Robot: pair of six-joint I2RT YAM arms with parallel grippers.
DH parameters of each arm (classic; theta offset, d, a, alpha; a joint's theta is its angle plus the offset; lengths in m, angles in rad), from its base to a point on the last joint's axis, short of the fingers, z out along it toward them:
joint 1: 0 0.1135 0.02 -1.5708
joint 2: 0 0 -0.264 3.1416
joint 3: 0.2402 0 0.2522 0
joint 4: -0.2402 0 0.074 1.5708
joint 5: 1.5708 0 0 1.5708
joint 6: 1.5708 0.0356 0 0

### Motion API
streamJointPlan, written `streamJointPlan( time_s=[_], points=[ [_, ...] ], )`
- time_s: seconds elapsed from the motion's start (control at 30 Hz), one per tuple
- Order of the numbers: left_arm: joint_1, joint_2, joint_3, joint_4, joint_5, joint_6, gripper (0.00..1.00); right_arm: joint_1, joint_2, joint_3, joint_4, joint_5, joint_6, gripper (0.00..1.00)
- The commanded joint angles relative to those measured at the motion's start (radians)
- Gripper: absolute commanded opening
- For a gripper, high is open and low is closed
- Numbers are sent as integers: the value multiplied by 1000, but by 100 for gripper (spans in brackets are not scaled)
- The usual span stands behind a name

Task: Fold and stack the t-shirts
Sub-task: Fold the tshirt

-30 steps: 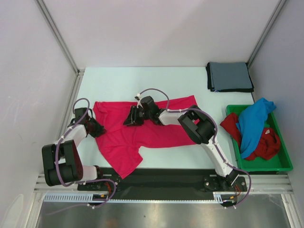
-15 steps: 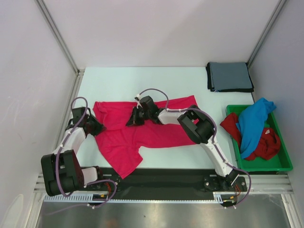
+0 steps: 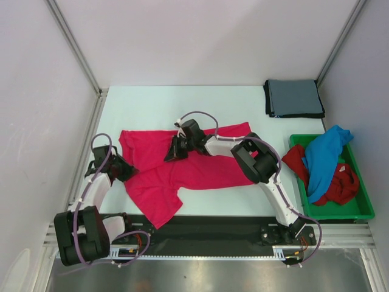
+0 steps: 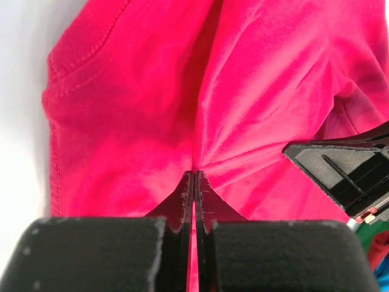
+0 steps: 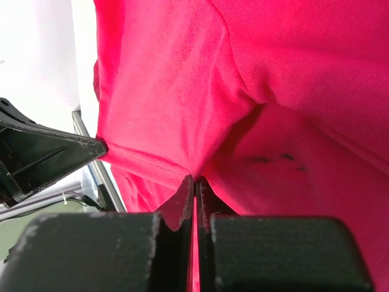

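White bench (image 3: 182, 103), one pink-red t-shirt (image 3: 200, 173) spread out, long axis left to right: left fingers (image 4: 185, 201) pinched shut on its left edge, right fingers (image 5: 184, 198) pinched shut on cloth in its left half.

Lab test cell: white panel walls (image 3: 200, 36), alu frame posts (image 3: 74, 47), pale table (image 3: 158, 103).

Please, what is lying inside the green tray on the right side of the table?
A bright blue t-shirt lies crumpled over a darker red t-shirt in the green tray. Whether anything else lies beneath them cannot be seen, because the cloth covers most of the tray floor.
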Motion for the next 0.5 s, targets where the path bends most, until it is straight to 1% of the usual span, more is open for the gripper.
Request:
streamJointPlan(
  time_s=[0.0, 0.1, 0.33, 0.47],
  points=[
    [-4, -59, -12, -16, -8, -35, 0, -6, -69, 40, -22, -33, -27, 0],
    [-5, -74, -19, -16, -25, -36, 0, -6, -73, 45, -38, -33, -33, 0],
    [-4, -36, -18, -21, -43, -29, 0, -4, -86, 56, -70, -36, -51, 0],
    [-2, -44, -24, -27, -63, -29, 0, -4, -93, 54, -87, -21, -65, 0]
  ],
)
